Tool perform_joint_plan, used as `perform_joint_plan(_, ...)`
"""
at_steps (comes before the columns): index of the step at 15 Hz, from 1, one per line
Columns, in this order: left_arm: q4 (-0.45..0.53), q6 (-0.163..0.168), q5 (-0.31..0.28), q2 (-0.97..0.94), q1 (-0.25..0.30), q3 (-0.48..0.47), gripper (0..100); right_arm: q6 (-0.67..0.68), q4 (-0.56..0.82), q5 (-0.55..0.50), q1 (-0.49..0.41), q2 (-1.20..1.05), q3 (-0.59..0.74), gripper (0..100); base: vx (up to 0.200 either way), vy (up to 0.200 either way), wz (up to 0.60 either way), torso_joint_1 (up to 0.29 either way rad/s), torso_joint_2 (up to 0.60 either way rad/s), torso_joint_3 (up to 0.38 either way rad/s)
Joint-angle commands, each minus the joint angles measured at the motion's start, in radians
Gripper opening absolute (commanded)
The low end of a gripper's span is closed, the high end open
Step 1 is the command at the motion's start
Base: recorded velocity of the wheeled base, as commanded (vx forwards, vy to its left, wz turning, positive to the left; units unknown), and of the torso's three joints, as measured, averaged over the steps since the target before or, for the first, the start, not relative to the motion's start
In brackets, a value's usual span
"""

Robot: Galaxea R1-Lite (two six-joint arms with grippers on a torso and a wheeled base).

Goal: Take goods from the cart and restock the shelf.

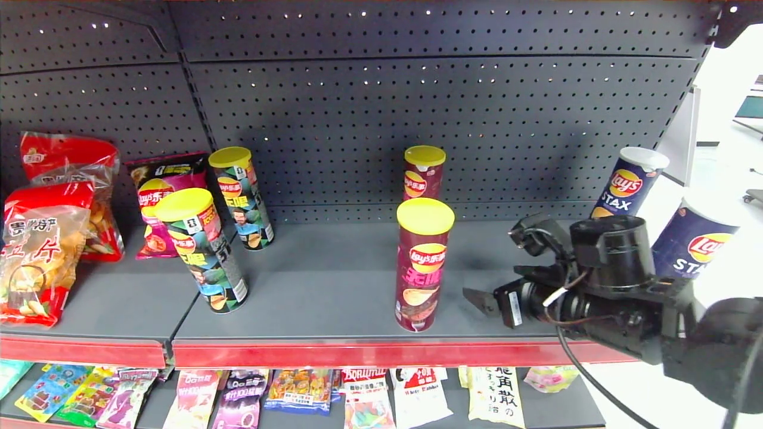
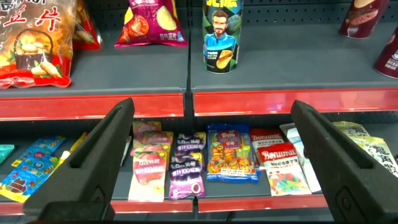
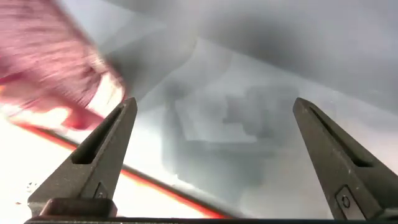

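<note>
Left pincer (image 2: 211, 106): released, empty, facing the red front edge of the shelf (image 1: 334, 286). On the shelf, left to right:
- snack bags (image 1: 42, 250)
- two green cans (image 1: 202, 250), upright, one behind the other
- two maroon cans (image 1: 423, 274), arranged likewise
- right pincer (image 3: 214, 102), released, empty, near the front maroon can, not touching
- two blue cans (image 1: 629, 182), farthest right

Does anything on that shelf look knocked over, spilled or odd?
Nothing stands out. The maroon cans, green cans and blue cans all stand lid-up on the shelf; the snack bags stand at its left end. No spill or damage shows.
</note>
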Motion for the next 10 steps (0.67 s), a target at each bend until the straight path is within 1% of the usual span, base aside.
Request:
perform_joint_plan(1, 0.000, 0.000, 0.000, 0.001, -0.001, 0.000, 100, -0.038, 0.000, 0.059, -0.010, -0.285, 0.160, 100, 0.000, 0.000, 0.00, 0.000, 0.00, 0.000)
perform_joint_plan(3, 0.000, 0.000, 0.000, 0.001, -0.001, 0.000, 100, -0.044, 0.001, 0.136, -0.026, -0.431, 0.249, 100, 0.000, 0.000, 0.00, 0.000, 0.00, 0.000)
perform_joint_plan(4, 0.000, 0.000, 0.000, 0.001, 0.001, 0.000, 100, -0.075, 0.018, 0.217, -0.079, -0.603, 0.324, 100, 0.000, 0.000, 0.00, 0.000, 0.00, 0.000)
perform_joint_plan(5, 0.000, 0.000, 0.000, 0.001, 0.001, 0.000, 100, -0.089, 0.046, 0.286, -0.167, -0.696, 0.337, 100, 0.000, 0.000, 0.00, 0.000, 0.00, 0.000)
perform_joint_plan(6, 0.000, 0.000, 0.000, 0.001, -0.001, 0.000, 100, -0.093, 0.060, 0.321, -0.202, -0.735, 0.344, 100, 0.000, 0.000, 0.00, 0.000, 0.00, 0.000)
perform_joint_plan(7, 0.000, 0.000, 0.000, 0.001, 0.001, 0.000, 100, -0.107, 0.127, 0.416, -0.286, -0.854, 0.366, 100, 0.000, 0.000, 0.00, 0.000, 0.00, 0.000)
perform_joint_plan(8, 0.000, 0.000, 0.000, 0.001, 0.001, 0.000, 100, -0.109, 0.173, 0.421, -0.336, -0.965, 0.398, 100, 0.000, 0.000, 0.00, 0.000, 0.00, 0.000)
perform_joint_plan(9, 0.000, 0.000, 0.000, 0.001, 0.001, 0.000, 100, -0.109, 0.192, 0.421, -0.345, -1.022, 0.415, 100, 0.000, 0.000, 0.00, 0.000, 0.00, 0.000)
perform_joint_plan(10, 0.000, 0.000, 0.000, 0.001, 0.001, 0.000, 100, -0.109, 0.279, 0.370, -0.348, -1.189, 0.455, 100, 0.000, 0.000, 0.00, 0.000, 0.00, 0.000)
